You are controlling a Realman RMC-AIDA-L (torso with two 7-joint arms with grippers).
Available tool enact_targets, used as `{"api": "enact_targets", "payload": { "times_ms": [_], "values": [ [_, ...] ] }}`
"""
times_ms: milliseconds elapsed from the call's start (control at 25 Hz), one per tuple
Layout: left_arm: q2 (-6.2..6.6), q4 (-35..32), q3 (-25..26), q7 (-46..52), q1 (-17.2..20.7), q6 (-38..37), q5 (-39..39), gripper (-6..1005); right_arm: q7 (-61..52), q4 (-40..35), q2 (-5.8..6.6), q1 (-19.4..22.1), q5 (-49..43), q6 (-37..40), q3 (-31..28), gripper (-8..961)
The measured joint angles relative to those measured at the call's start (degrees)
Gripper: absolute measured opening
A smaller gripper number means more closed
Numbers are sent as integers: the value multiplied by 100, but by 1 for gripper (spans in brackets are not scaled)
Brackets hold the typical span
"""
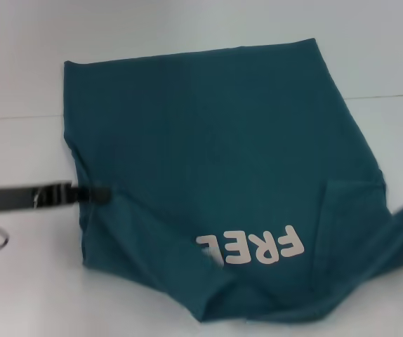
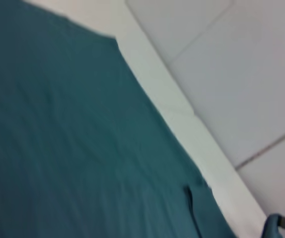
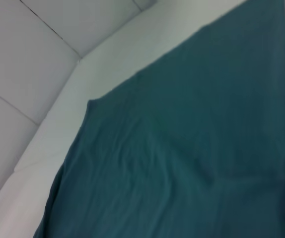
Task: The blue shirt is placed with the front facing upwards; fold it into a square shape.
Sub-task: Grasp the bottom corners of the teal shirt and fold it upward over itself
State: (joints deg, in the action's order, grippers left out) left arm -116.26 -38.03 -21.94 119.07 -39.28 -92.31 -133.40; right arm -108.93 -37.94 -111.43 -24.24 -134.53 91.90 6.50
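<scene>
Left gripper [image 1: 102, 192] pinches the dark teal-blue cotton T-shirt [image 1: 215, 161] at its left edge, apparently for folding inward; right claw's shut, most likely holding the shirt too.

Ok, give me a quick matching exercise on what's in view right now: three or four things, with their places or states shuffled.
Things:
1. dark teal-blue cotton T-shirt
2. pale pink lettering
3. left gripper
4. white table

Places or states:
A. at the shirt's left edge, reaching in from the robot's left
B. on the shirt's near part, its left end cut off by a fold
C. lying under everything, showing around the cloth
D. spread out, flat at the far side, rumpled at the near side

Pairs: 1-D, 2-B, 3-A, 4-C
</scene>
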Motion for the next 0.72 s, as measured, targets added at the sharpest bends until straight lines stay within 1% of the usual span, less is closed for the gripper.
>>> {"api": "enact_targets", "payload": {
  "times_ms": [120,280,480,720],
  "values": [
    [34,203,-4,27,-259,488,177,0,0,106,14,-305,0,-323,54,31],
    [37,435,-8,48,-507,1254,409,1,6,298,3,-672,-1,-932,305,31],
    [20,680,-60,-36,-694,2071,750,0,55,511,-48,-1073,22,-1820,641,32],
    [-25,834,-65,-199,-849,2749,995,0,74,668,-96,-1560,31,-2831,1181,31]
  ]
}}
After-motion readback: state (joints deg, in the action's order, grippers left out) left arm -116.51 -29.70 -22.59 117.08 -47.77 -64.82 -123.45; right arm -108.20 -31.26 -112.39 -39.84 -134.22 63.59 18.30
